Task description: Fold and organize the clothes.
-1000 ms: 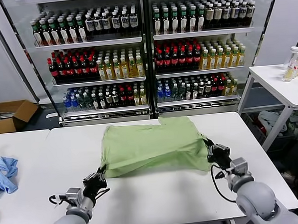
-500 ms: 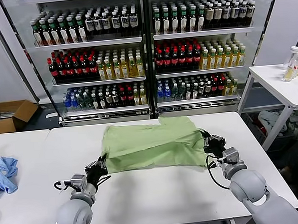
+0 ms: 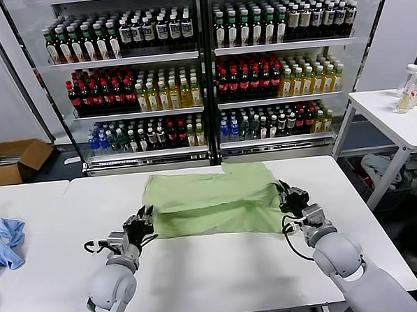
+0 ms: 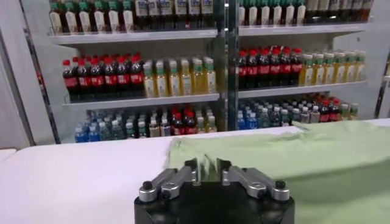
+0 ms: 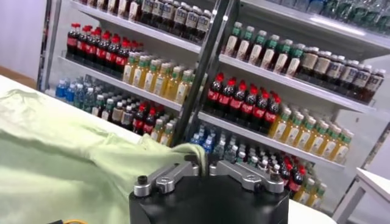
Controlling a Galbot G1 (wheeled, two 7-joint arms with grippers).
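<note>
Folded shirt (image 3: 214,203); blue garment (image 3: 4,241) apparently head-view only.

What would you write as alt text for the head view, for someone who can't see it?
A folded light green shirt lies on a white table, with the left gripper at its left edge and the right gripper at its right edge. Behind stand drink coolers full of bottles; a blue garment lies far left.

Glass-fronted drinks coolers (image 3: 204,72) fill the back wall (rows of bottles, brightly lit), a cardboard box (image 3: 13,160) sits on the floor, and a second white desk (image 3: 395,122) stands off to the right.
</note>
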